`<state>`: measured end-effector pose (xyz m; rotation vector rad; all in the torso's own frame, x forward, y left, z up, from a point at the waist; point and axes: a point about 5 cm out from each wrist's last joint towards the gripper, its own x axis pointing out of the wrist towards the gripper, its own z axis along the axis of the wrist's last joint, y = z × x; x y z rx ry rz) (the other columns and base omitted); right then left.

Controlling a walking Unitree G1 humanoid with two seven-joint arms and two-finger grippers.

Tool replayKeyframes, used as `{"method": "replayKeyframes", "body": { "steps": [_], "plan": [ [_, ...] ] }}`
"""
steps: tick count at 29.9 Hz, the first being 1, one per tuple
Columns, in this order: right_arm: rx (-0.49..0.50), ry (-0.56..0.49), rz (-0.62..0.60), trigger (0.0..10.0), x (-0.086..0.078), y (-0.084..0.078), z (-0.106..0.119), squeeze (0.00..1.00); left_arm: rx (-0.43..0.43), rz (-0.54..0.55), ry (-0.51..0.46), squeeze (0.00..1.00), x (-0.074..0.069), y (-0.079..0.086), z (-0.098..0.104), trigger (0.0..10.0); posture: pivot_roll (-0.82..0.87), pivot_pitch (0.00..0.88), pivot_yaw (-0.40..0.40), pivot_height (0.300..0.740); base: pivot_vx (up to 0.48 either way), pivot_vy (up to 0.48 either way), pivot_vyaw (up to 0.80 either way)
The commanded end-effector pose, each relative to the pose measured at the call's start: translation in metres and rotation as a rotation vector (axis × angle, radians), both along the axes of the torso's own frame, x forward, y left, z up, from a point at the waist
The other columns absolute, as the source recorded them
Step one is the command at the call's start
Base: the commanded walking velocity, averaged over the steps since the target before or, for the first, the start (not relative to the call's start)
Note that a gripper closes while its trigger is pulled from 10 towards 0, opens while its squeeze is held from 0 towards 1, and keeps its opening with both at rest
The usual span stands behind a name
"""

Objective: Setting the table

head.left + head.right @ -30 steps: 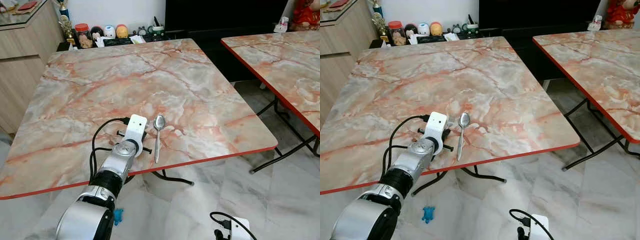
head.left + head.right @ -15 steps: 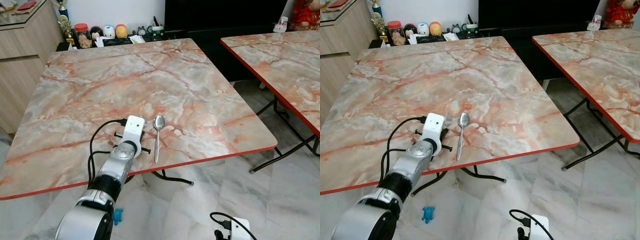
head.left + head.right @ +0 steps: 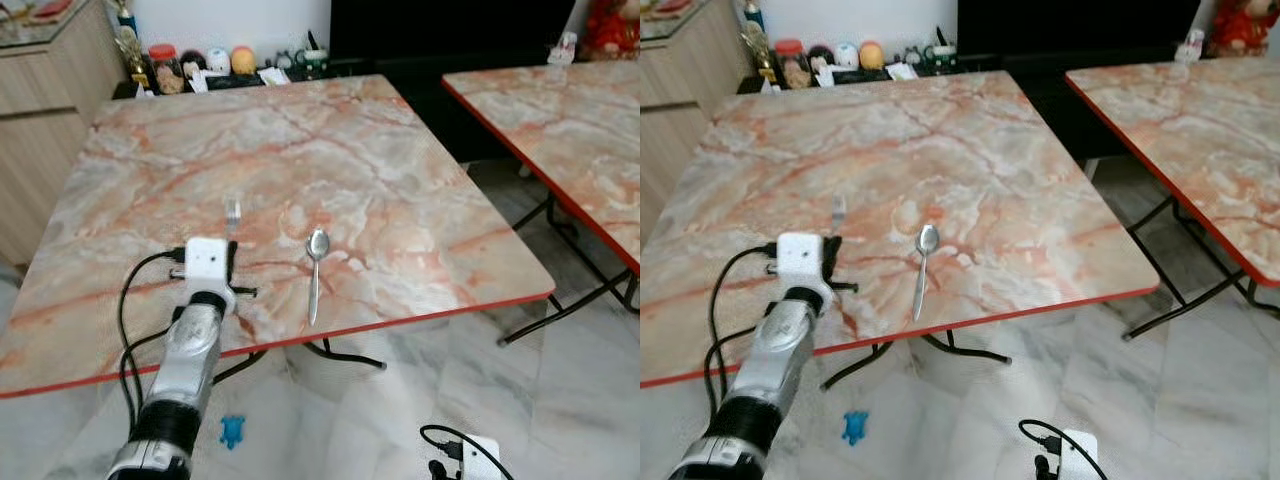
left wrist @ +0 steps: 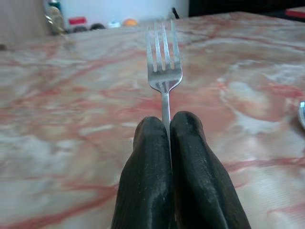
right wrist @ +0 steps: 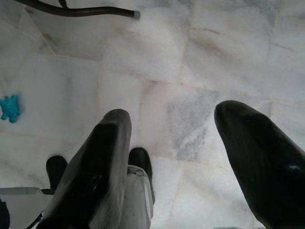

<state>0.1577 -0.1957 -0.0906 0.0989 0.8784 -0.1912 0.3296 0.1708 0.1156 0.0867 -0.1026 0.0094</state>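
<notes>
A silver fork (image 4: 164,67) sticks out from my left gripper (image 4: 167,125), which is shut on its handle. The tines (image 3: 232,211) point toward the far side, low over the marble table (image 3: 350,150). This gripper (image 3: 229,247) hovers near the table's front edge, left of the middle. A silver spoon (image 3: 315,266) lies flat on the table to the right of the fork, bowl away from me, about a hand's width apart from it. My right gripper (image 5: 171,125) hangs open over the floor with nothing between its fingers.
A second marble table (image 3: 570,110) stands to the right across a gap of tiled floor. A wooden cabinet (image 3: 40,110) is at the left. Jars and small figures (image 3: 215,63) line a low shelf behind the table. A blue toy (image 3: 232,432) lies on the floor.
My left gripper has moved to the left along the front of the table, away from the spoon, with the fork in it. The spoon has stayed put.
</notes>
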Motion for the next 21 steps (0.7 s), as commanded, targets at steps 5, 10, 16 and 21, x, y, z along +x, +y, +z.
{"method": "replayKeyframes", "body": {
  "steps": [5,10,16,21],
  "plan": [
    [0.0,-0.002,-0.005,10.0,-0.003,-0.003,0.0,0.0,0.001,0.034,-0.109,0.0,-0.019,0.016,0.011,10.0,0.03,0.021,-0.029,0.74,0.0,0.0,0.0],
    [-0.002,-0.002,-0.004,10.0,-0.002,-0.004,0.0,0.0,0.005,0.031,-0.12,0.0,-0.022,0.014,0.013,10.0,0.03,0.02,-0.032,0.74,0.0,0.0,0.0],
    [-0.003,-0.004,0.0,10.0,-0.002,-0.004,0.0,0.0,-0.017,0.032,-0.164,0.0,-0.02,0.008,0.026,10.0,0.03,0.018,-0.031,0.74,0.0,-0.122,0.0],
    [-0.013,-0.004,0.007,10.0,-0.001,-0.004,0.0,0.0,-0.023,0.027,-0.161,0.0,-0.017,0.005,0.026,10.0,0.02,0.02,-0.027,0.74,0.0,-0.247,0.0]
  ]
}}
